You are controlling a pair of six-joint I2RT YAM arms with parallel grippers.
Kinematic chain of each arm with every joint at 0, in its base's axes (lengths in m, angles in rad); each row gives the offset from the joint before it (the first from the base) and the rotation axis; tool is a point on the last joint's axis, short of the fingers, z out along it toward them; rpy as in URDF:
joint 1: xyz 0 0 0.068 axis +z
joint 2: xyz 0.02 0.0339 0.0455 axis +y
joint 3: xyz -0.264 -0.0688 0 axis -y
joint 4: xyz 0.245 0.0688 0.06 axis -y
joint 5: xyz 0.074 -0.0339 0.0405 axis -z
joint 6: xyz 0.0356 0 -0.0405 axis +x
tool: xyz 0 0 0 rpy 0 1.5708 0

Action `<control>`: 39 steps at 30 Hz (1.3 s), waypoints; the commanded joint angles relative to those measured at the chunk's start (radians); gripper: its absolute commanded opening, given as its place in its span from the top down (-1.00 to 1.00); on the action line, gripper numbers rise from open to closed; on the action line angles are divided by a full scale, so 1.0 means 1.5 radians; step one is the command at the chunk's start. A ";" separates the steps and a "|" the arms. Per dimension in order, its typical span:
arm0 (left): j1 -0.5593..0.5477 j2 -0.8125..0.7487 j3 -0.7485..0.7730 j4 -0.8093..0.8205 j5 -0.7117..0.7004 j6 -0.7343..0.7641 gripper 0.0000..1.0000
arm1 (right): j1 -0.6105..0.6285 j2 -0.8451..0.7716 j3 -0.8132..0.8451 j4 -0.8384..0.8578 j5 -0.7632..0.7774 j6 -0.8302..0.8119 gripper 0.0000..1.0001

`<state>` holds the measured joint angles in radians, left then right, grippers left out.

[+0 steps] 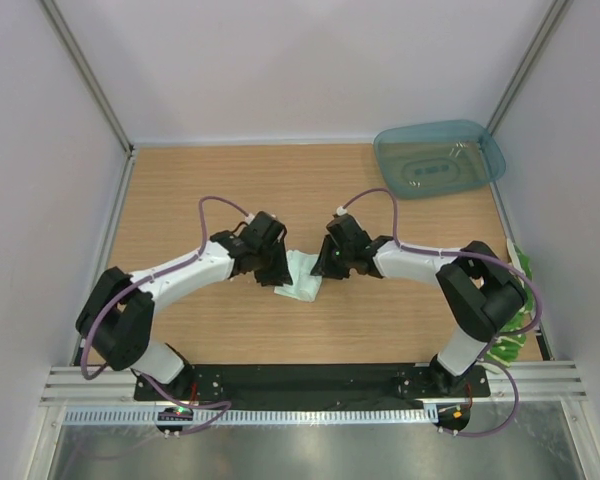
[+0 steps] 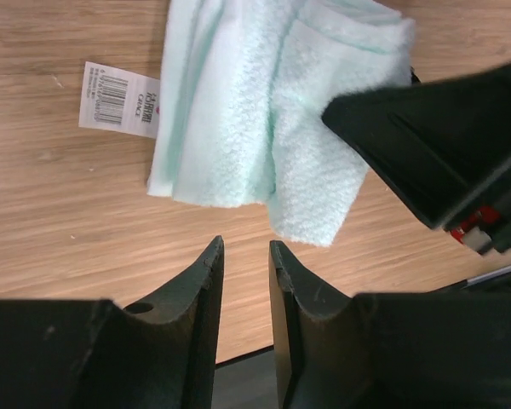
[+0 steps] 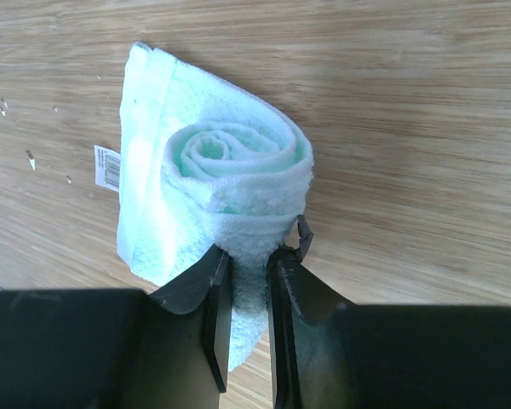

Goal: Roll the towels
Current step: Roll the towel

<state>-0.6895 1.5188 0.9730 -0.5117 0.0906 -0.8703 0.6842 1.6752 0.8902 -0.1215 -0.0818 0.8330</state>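
The pale mint-white towel lies mid-table between both grippers. In the right wrist view it is partly rolled into a spiral, with a loose flap spread to the left. My right gripper is shut on the lower edge of the roll; from above it is at the towel's right side. My left gripper is slightly open and empty, just short of the towel's near edge; from above it is at the towel's left side. The pale yellow towel with green drawings lies at the right table edge, mostly hidden by the right arm.
A translucent teal plastic tray stands at the back right corner. A white barcode label sticks out of the mint towel's left edge. The right gripper's black finger reaches in over the towel's right corner. White walls enclose the table.
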 commanded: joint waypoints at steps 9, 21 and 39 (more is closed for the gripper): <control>-0.144 -0.013 0.079 -0.035 -0.198 0.071 0.38 | 0.021 0.033 0.056 -0.101 0.042 0.001 0.98; -0.164 0.081 0.075 0.018 -0.187 0.079 0.38 | 0.022 0.035 0.074 -0.108 0.027 -0.004 0.98; -0.158 0.083 -0.004 0.052 -0.224 0.050 1.00 | 0.021 0.008 0.094 -0.116 0.006 -0.015 -0.09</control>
<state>-0.9318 1.6520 1.0012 -0.4568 -0.2123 -0.7811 0.7078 1.7157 0.9916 -0.2607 -0.0662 0.8299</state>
